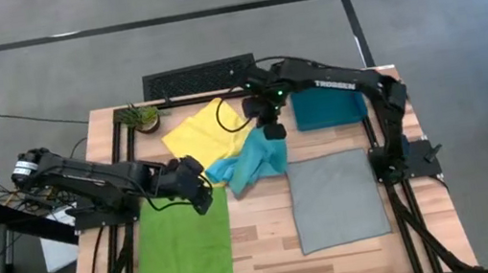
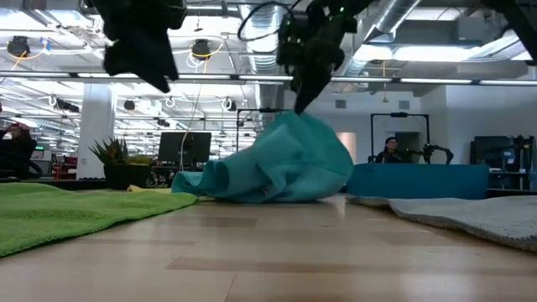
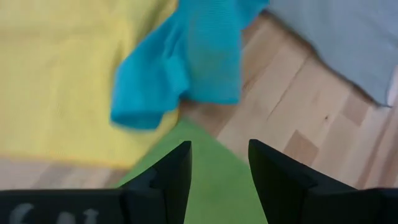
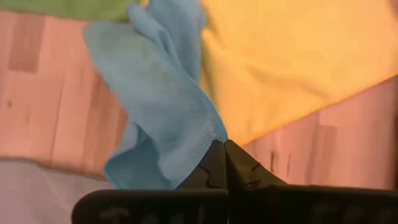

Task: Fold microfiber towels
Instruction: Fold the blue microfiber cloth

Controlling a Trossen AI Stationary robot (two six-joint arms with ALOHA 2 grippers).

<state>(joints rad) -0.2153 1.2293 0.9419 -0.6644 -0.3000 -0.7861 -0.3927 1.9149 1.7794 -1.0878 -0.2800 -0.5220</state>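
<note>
So at this point your right gripper (image 4: 224,144) had its fingers pinched tight together on an edge of the soft turquoise-blue microfiber towel (image 1: 250,165), holding that bit up off the wooden slat surface (image 1: 271,249) while the rest slumped in a crumpled heap near the middle, just overlapping the corner of the flat yellow microfiber towel (image 1: 204,131) behind it. Your left gripper (image 3: 219,167) hung over the top corner of the lime green microfiber towel (image 1: 184,252) with its fingers apart and nothing between them, close to the blue heap but not touching it. The grey microfiber towel (image 1: 336,198) lay spread flat on the right side, and the rigid dark teal bin (image 1: 328,104) sat at the back right, well out of the way. My read: you were only at the pick-up-and-spread stage for the blue one, with no actual fold made on any of the four. Next move probably needed the left arm to grab a second corner of the blue towel so you could stretch it flat on the bare wood between green and grey. Watch you don't drag the yellow one along, since the two overlapped.
</note>
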